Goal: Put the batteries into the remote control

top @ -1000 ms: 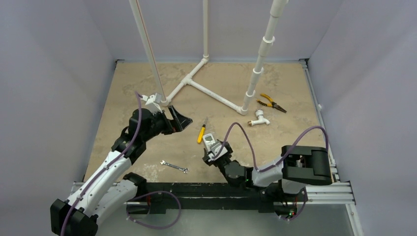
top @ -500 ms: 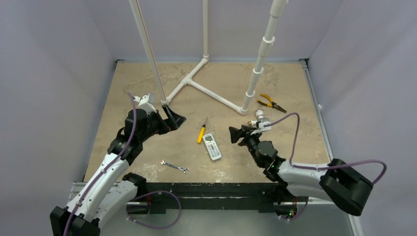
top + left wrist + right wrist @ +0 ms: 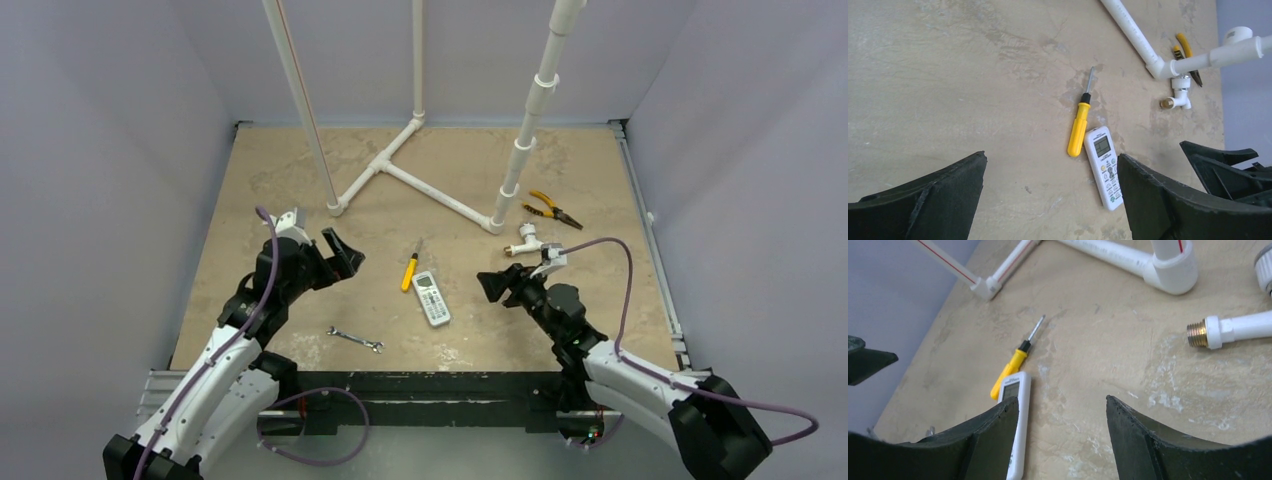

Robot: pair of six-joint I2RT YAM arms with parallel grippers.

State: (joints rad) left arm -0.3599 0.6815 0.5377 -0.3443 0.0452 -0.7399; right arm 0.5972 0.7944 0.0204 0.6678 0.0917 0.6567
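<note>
Beige stone-patterned counter [image 3: 300,170] boxed in by pale lilac walls [image 3: 100,150], with both arms bolted along the near edge.

Closest to that edge, left of the middle: a small silver wrench [image 3: 355,340], flat on the surface.

A little farther in, over the left half: the left gripper [image 3: 1050,162], fingers spread wide, nothing between them, clear of the counter.

Opposite it, over the right half: the right gripper [image 3: 1062,405], partly open and empty, pointing toward the middle.

Between the two, near the middle of the counter and touched by neither: the remote [image 3: 431,297], white, flat, buttons up, display end toward the far edge.

Just beside that display end, on its left: a screwdriver [image 3: 411,270], yellow handle nearest the remote, tip angled toward the far edge; contact between them impossible to tell.

Farther back and to the right: a white pipe fitting [image 3: 525,241] with a brass end.

Beyond that, nearer the right edge: yellow-handled pliers [image 3: 552,209].

Across the far half: a white pipe frame [image 3: 440,195], flat runs on the counter, uprights rising out of view.
</note>
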